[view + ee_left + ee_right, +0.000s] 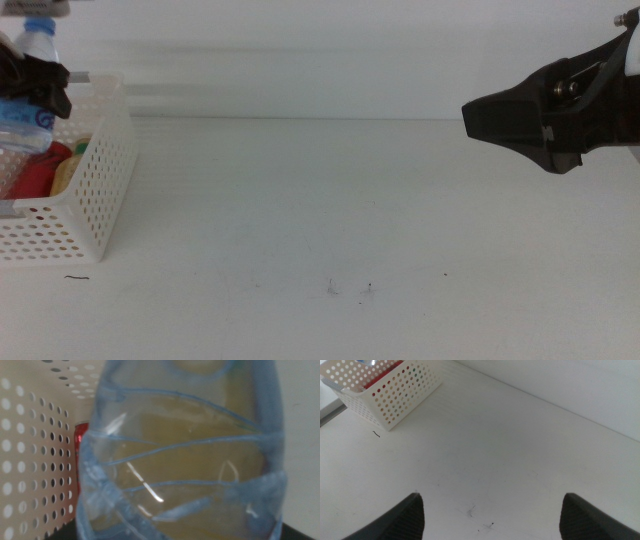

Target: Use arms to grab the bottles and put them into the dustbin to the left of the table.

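Note:
A clear water bottle (26, 122) with a blue cap hangs over the white perforated dustbin (92, 190) at the table's far left. My left gripper (38, 82) is shut on it. In the left wrist view the bottle (185, 460) fills the picture, with the dustbin wall (35, 460) and a red can (82, 439) behind it. Inside the dustbin lie the red can (35, 172) and a yellow bottle (70, 172). My right gripper (472, 118) hovers open over the table's right side with nothing in it. Its wrist view shows the gripper (492, 512) above bare table and the dustbin (395, 390) far off.
The white table (330, 200) carries only small dark specks (368, 291) near the front middle and a short dark thread (76, 278) in front of the dustbin. The table's far edge meets a pale wall.

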